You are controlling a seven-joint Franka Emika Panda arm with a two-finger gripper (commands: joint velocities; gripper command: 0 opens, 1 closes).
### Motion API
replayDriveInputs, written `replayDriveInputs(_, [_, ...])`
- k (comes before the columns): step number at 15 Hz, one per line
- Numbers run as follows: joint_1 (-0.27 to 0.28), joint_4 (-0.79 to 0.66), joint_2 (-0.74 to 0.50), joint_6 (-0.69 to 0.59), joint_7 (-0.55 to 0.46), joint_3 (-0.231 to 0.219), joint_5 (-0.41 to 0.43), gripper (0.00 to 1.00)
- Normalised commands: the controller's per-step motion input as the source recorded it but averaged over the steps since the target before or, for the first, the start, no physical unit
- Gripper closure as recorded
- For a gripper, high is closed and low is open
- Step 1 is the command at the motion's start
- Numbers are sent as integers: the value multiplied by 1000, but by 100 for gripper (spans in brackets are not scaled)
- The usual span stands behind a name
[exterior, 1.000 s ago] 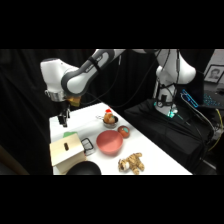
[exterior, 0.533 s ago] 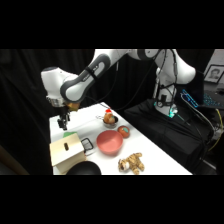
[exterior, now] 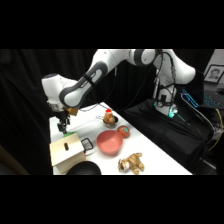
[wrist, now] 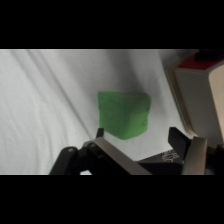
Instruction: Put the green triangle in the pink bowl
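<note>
One green triangle [wrist: 124, 114] lies on the white worktop [wrist: 45, 100], centre of the wrist view, just above the gripper [wrist: 145, 142], whose jaws stand open to either side below it. In the side view, the pink bowl [exterior: 110, 142] sits well to the right, at lower centre.

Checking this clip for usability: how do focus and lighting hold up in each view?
Side view: soft all over, dark surround, table evenly lit, a small teal glow by the arm's base. Wrist view: green triangle blurred at its edges, claw close to the lens and out of focus; white cloth bright but not glaring, with soft folds.
</note>
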Motion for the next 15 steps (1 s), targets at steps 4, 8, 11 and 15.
replayDriveInputs(4, [-53, 307, 234, -5, -1, 34, 125, 0])
replayDriveInputs(8, [-67, 294, 204, -4, -5, 31, 123, 0])
replayDriveInputs(11, [-67, 296, 191, -6, -10, 30, 118, 0])
replayDriveInputs(15, [-54, 308, 192, -16, -13, 36, 111, 0])
